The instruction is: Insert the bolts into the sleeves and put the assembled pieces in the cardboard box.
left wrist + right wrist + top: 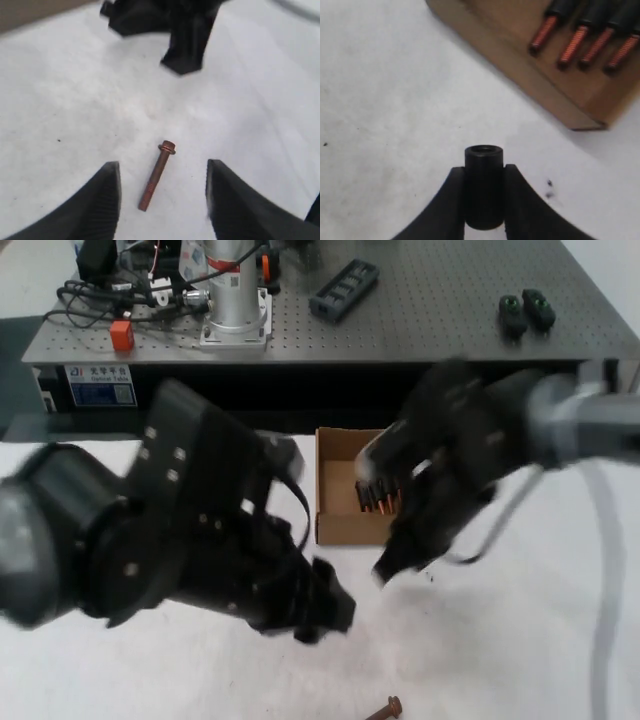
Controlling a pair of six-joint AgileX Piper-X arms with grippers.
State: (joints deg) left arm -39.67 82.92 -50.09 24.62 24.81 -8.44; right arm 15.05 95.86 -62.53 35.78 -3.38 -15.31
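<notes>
A copper bolt (157, 176) lies flat on the white cloth, between the tips of my open left gripper (162, 164) and a little below them. It also shows near the front edge as the bolt (386, 707), with the left gripper (325, 610) behind it. My right gripper (484, 172) is shut on a black sleeve (484, 192), bore end forward, above the cloth just in front of the cardboard box (520, 75). Several assembled pieces (580, 42) lie side by side in the box (345, 530). The right gripper (390, 562) hangs by the box's front right corner.
Behind the cloth stands a perforated metal bench (420, 330) with a black tray (343, 288), a metal post (236, 295), cables, an orange block (121, 334) and two dark parts (526, 312). The right arm's cable (610, 570) hangs at the right.
</notes>
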